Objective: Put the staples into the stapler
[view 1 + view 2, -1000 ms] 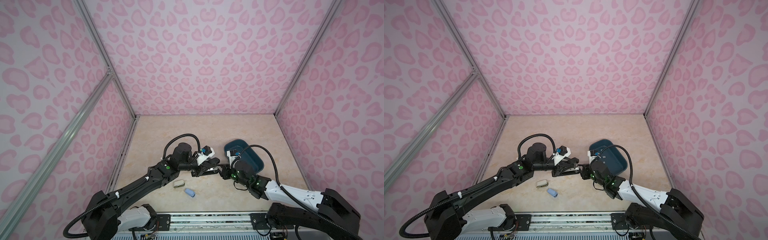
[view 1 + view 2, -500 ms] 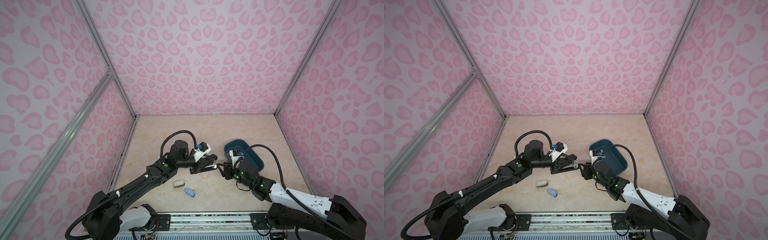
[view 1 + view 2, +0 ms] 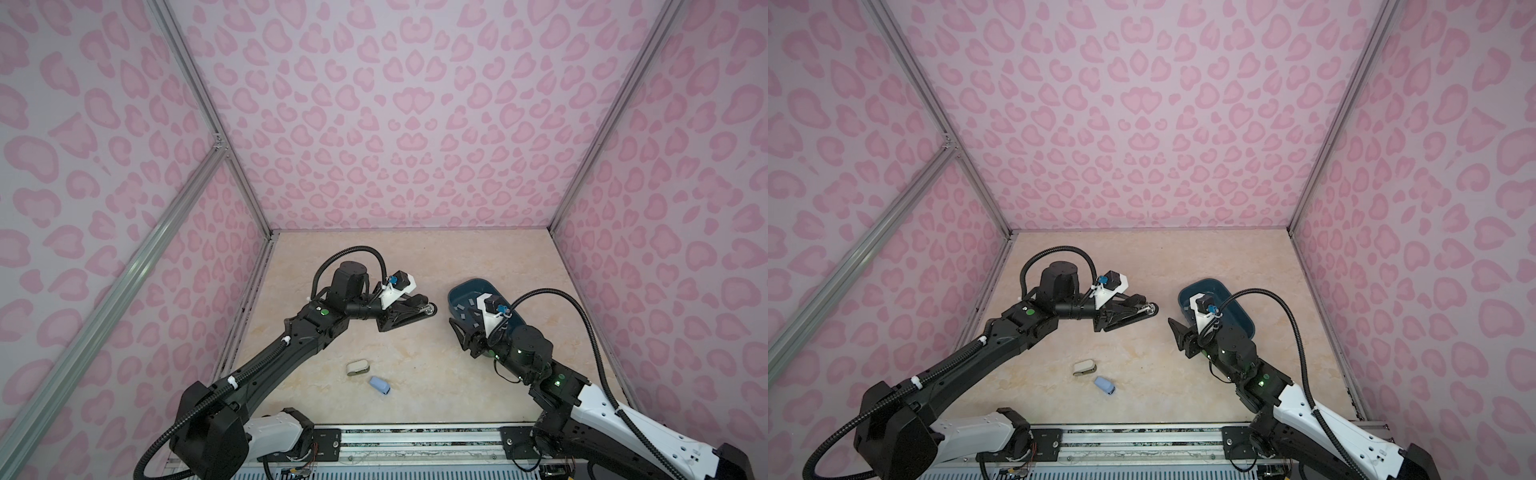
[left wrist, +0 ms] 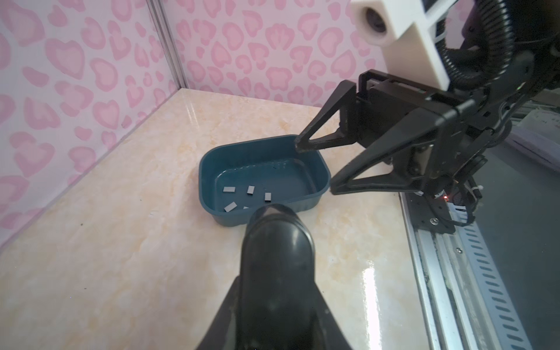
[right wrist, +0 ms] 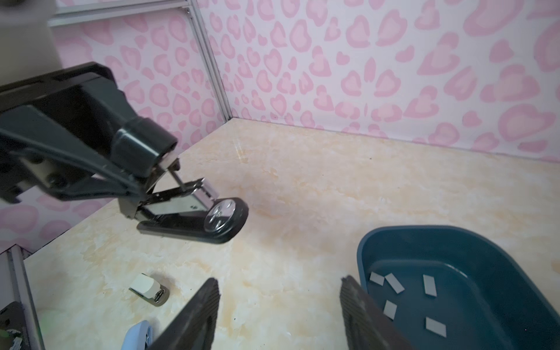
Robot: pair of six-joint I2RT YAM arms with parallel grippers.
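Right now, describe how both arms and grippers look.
The left arm and right arm are black with white base links, green lights and black corrugated cables. White wrist camera mounts carry blue connectors. The left gripper and right gripper have black, triangular, tapering fingers.

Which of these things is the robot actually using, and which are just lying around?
In use: black stapler, held open by the left gripper; staples in the teal tray; open right gripper.
Lying about: cream mini stapler; light blue mini stapler.
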